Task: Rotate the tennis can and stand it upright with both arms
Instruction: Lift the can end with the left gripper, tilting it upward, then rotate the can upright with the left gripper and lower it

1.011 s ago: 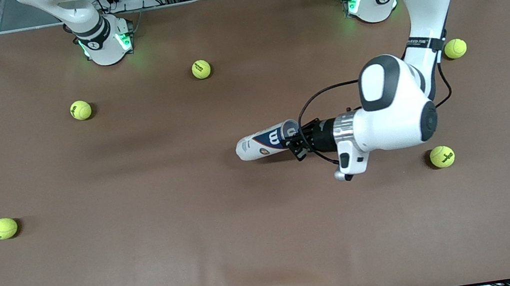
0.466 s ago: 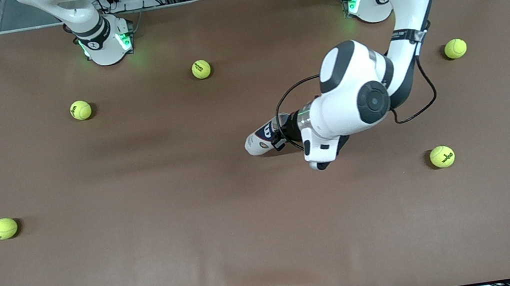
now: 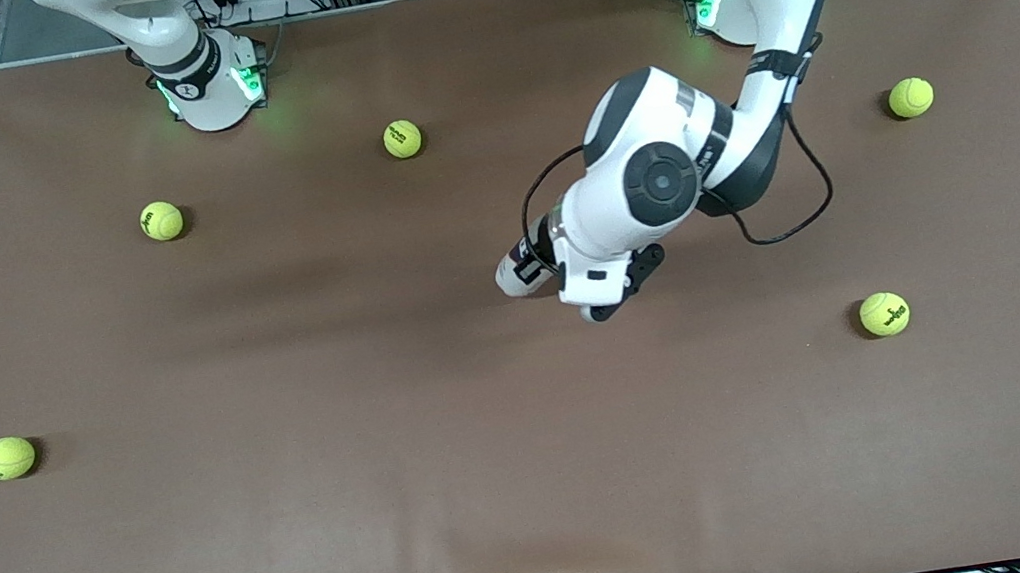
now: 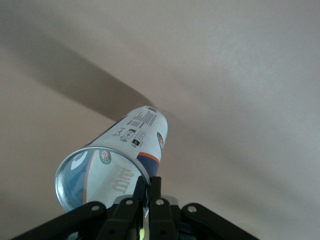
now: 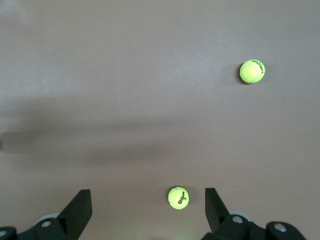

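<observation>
While the right fingers (image 5: 85, 210) gape wide, the left fingers (image 4: 142, 192) pinch the tilted tennis can's (image 4: 117, 157) rim.

The front camera looks down at the whole desk (image 3: 302, 520) from high up. Each wrist camera looks past its own pincer at that desk, close.

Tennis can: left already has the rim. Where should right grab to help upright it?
Judging by pose: the tennis can is tilted, its open rim pinched by the shut left gripper and its closed end down on the table. The right gripper, open and waiting above its own end of the table, should probably take the bare white mid-body, approaching from the right arm's end, fingers across the cylinder.
</observation>
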You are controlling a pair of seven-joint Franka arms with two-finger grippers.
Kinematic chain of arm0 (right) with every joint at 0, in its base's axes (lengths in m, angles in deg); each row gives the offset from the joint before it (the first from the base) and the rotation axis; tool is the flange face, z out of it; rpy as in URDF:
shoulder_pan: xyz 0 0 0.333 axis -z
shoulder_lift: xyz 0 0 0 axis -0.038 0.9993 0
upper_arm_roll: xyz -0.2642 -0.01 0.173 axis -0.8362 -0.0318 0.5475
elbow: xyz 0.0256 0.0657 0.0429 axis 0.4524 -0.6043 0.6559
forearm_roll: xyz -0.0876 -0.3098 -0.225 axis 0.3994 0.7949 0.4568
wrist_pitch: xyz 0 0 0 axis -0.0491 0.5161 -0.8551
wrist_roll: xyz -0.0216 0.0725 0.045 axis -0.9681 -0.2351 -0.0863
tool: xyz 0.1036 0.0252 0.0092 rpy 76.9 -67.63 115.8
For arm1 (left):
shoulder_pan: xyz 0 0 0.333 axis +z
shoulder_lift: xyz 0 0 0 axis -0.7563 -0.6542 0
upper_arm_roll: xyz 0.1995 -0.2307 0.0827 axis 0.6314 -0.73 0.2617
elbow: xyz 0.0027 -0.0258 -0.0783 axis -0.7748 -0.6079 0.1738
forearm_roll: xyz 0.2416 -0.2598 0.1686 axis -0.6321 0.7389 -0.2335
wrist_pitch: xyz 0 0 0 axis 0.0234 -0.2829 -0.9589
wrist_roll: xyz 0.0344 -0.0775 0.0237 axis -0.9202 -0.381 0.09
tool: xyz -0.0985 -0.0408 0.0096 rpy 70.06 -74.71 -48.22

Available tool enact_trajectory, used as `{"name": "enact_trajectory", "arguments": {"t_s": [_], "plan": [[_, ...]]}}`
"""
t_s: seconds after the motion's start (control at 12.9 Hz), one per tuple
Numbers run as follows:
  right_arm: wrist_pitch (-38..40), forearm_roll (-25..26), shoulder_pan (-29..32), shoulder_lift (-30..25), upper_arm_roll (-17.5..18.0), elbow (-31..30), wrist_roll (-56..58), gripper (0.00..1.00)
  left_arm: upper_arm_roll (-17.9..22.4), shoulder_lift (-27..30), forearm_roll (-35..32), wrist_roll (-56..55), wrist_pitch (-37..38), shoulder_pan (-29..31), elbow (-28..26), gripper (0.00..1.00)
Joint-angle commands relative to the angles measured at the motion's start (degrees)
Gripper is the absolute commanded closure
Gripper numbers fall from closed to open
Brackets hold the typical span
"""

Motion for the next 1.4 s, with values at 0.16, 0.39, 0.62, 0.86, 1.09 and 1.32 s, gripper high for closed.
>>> {"name": "enact_trajectory", "arguments": {"t_s": [0.16, 0.39, 0.62, 0.86, 1.09, 1.32], "plan": [[0.69, -0.96, 0.56, 0.73, 0.22, 1.49, 0.41, 0.00, 3.29, -2.43, -2.83, -5.14, 3.50, -5.64, 3.78, 1.00], [0.69, -0.96, 0.56, 0.73, 0.22, 1.49, 0.50, 0.00, 10.84, -2.61, -3.19, -8.06, 4.55, -12.85, 5.70, 1.00], [0.78, -0.96, 0.65, 0.73, 0.22, 1.49, 0.59, 0.00, 16.47, -3.58, -3.19, -12.27, 4.64, -18.05, 7.46, 1.00], [0.69, -0.96, 0.56, 0.73, 0.22, 1.49, 0.50, 0.00, 20.60, -4.45, -3.28, -14.65, 4.38, -22.70, 9.05, 1.00], [0.69, -0.96, 0.56, 0.73, 0.22, 1.49, 0.50, 0.00, 22.55, -5.42, -3.28, -15.18, 4.03, -24.56, 10.28, 1.00], [0.69, -0.96, 0.56, 0.90, 0.22, 1.49, 0.50, 0.00, 22.64, -6.65, -3.28, -15.18, 2.10, -24.65, 10.37, 1.00]]}}
